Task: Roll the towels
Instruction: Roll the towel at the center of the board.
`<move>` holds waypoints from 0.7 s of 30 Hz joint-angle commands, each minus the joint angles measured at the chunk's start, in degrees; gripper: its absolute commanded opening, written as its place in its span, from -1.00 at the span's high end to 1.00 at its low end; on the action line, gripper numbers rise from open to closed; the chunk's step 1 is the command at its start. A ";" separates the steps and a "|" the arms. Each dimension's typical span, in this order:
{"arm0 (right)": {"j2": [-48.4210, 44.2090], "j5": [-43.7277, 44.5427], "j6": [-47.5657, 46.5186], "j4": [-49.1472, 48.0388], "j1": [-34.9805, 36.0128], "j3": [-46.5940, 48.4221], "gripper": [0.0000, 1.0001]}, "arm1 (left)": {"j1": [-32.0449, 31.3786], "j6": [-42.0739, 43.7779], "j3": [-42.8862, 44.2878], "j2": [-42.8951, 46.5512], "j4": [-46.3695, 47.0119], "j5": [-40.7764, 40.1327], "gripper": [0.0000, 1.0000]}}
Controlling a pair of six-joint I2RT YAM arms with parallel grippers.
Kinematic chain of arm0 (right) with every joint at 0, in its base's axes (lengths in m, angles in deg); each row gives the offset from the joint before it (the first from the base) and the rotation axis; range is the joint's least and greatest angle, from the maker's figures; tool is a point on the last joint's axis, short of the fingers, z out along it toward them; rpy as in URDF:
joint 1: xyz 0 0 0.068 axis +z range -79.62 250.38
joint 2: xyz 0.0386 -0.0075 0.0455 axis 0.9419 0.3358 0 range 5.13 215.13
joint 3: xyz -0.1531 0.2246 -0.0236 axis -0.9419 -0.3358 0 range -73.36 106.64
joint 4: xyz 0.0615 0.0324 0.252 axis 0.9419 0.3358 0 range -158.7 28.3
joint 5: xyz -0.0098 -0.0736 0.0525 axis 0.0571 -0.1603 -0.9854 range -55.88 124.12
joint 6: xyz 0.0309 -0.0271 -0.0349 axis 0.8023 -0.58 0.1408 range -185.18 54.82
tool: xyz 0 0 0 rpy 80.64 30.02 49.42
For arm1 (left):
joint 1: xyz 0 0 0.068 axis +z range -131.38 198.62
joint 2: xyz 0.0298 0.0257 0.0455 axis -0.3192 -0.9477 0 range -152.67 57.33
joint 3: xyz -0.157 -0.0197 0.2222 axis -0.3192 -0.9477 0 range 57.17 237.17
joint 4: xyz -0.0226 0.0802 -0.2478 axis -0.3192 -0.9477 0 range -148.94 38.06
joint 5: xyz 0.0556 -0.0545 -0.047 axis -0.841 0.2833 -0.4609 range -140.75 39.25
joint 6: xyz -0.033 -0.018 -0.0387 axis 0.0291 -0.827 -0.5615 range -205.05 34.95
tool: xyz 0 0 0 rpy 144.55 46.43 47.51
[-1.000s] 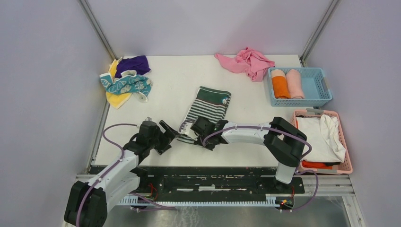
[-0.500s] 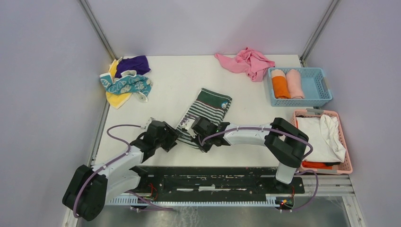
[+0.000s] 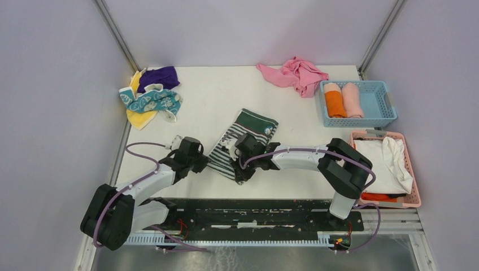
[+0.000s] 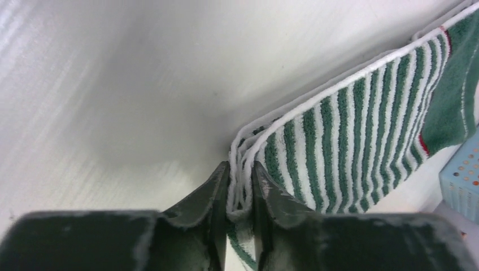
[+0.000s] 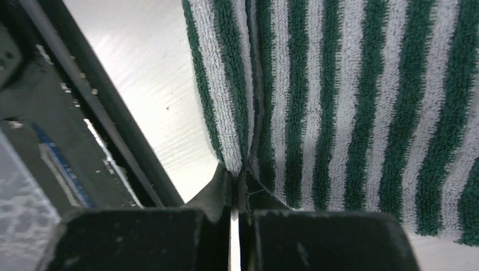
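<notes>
From above, the striped towel [image 3: 244, 137] lies in the middle of the table [image 3: 197, 96], left gripper [image 3: 201, 164] and right gripper [image 3: 239, 169] at its near end; the left wrist view shows the left gripper [image 4: 240, 170] clenched on its layered corner, the right wrist view the right gripper [image 5: 236, 174] pinching its hem, likely to start an even roll.

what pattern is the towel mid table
The towel has green and white stripes; right wrist view shows it best.

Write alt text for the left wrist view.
The left gripper pinches the folded edge of a green-and-white striped towel on a white table. A blue basket peeks in at the right edge.
</notes>
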 commanded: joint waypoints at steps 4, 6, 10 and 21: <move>2.41 -20.25 10.40 -3.51 -8.84 0.88 0.99 | 5.04 8.95 3.71 0.69 -3.39 -0.99 -0.11; 4.19 -24.62 12.90 -4.76 -11.53 0.89 0.99 | 6.47 10.86 3.89 2.17 -3.67 0.70 -0.34; 7.96 -33.72 16.83 -6.92 -14.93 2.01 0.99 | 10.19 14.33 3.38 5.73 -4.82 6.23 -0.59; 16.85 -41.20 21.40 -8.08 -19.79 5.51 0.99 | 12.75 15.86 -0.30 18.58 -11.96 13.10 -0.65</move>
